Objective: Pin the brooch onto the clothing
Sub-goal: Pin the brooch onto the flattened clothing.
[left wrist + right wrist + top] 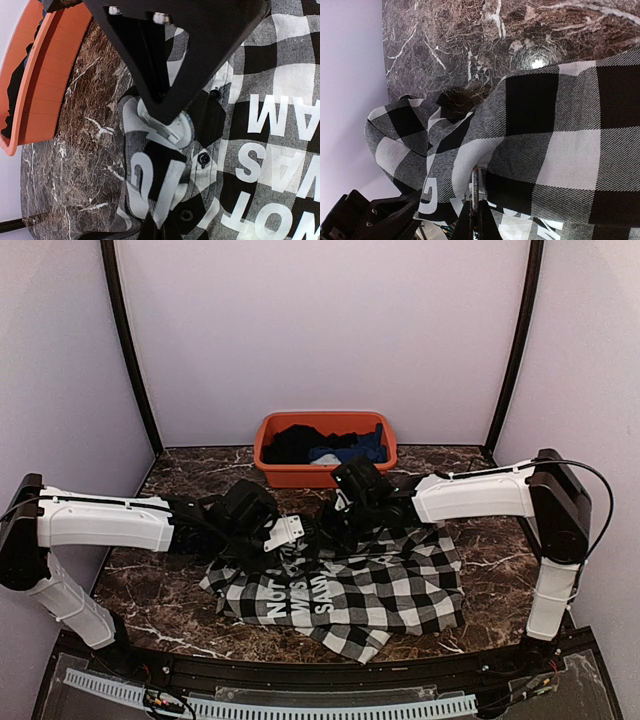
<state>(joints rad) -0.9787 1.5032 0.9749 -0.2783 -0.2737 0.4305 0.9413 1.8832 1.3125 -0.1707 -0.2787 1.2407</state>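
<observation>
Your L pincer (pixel 165 134) looks clamped on the black-and-white check shirt (pixel 280 65), just beside its white block letters (pixel 270 165). R pincer (pixel 475 205) holds the round white brooch, far side of them.

Dark marble table (pixel 480 540) — checked shirt (pixel 400 590) spread near, orange bin (pixel 300 475) behind

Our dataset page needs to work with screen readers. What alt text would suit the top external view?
Two white-and-black robot arms reach inward, left claw and right claw close together over a black-and-white checked shirt with white lettering, spread on a dark marble table. An orange bin of dark clothes sits behind.
</observation>
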